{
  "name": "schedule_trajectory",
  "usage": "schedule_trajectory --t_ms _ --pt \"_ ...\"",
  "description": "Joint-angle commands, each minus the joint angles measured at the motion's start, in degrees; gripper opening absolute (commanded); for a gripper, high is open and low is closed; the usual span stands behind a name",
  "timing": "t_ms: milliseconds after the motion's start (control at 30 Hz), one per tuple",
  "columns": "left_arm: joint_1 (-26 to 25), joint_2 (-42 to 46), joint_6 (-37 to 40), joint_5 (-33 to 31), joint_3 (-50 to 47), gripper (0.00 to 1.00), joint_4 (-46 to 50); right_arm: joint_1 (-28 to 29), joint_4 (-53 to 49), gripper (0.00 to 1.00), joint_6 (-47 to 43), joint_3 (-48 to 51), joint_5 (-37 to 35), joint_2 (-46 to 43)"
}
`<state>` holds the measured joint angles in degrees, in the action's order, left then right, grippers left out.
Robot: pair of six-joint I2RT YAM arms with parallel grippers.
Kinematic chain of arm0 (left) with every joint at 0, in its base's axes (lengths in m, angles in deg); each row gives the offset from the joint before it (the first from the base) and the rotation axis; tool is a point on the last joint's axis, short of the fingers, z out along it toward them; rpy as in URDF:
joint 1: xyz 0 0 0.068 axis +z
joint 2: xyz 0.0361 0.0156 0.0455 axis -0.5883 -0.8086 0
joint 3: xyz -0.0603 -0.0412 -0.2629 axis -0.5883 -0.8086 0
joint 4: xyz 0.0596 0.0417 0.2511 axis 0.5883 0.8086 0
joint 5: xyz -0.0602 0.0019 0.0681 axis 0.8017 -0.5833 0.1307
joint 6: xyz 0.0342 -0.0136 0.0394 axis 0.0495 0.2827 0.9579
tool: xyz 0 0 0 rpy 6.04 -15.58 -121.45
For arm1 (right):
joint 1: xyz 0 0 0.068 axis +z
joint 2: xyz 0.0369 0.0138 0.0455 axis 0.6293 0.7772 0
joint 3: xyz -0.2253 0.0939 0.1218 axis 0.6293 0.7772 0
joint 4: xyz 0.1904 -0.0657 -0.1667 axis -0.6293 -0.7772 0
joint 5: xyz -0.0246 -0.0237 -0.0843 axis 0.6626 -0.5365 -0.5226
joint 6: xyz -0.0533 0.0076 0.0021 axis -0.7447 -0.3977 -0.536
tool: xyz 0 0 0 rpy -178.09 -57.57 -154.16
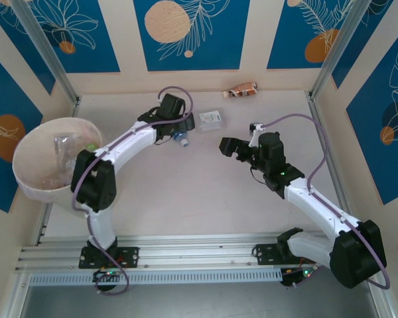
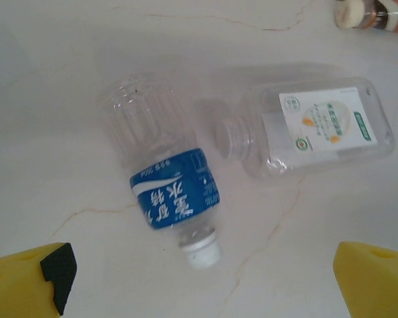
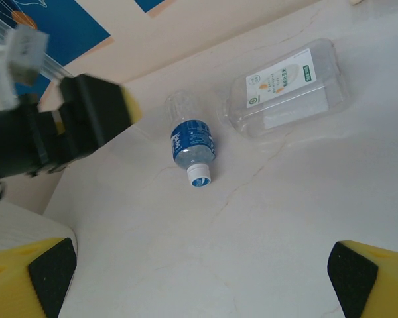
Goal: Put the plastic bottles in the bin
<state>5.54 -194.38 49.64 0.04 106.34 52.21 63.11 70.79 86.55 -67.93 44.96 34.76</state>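
Left gripper (image 2: 200, 291) is poised, jaws spread wide, over the lying blue-label bottle (image 2: 172, 195), apparently to straddle it; right gripper (image 3: 199, 281) is held equally wide, empty, nearby.

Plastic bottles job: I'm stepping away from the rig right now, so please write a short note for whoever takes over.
Left gripper: open, empty, over the small clear plastic bottle with a blue label and white cap lying on the table.
Right gripper: open, empty, above the table's middle.
Beside the blue one lies a flat clear uncapped bottle with a white-green label; a brown-labelled bottle lies by the back wall.
Done: a few clear bottles are in the round pale translucent bin at the table's left.
Left to do: those three bottles.
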Motion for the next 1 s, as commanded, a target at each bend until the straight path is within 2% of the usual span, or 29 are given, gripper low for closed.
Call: schedule_trajectory --t_ms 0,133,267,433,600,967 --pt "1.2 -5.6 -5.1 -3.1 5.1 1.0 2.3 -0.3 -1.9 1.0 0.5 1.3 -1.4 -2.8" --pt "2.8 -12.6 -9.6 -6.0 11.1 1.0 4.6 -0.5 -3.0 1.0 0.3 2.5 -2.5 -5.5" --pt "4.5 -16.3 -12.5 -6.7 12.6 1.0 3.7 -0.6 -4.3 1.0 0.1 3.2 -3.7 -8.2" --pt "7.5 -20.0 -14.3 -1.1 12.3 1.0 -1.0 -0.7 -6.1 1.0 0.0 3.7 -4.8 -10.5" --pt "8.3 -22.8 -11.8 4.1 12.2 0.96 -4.9 -0.8 -6.5 1.0 0.1 4.0 -5.8 -11.2" --pt "9.1 -24.0 -10.9 7.2 8.1 0.78 -10.7 -0.9 -5.5 1.0 0.4 4.1 -5.9 -10.2"
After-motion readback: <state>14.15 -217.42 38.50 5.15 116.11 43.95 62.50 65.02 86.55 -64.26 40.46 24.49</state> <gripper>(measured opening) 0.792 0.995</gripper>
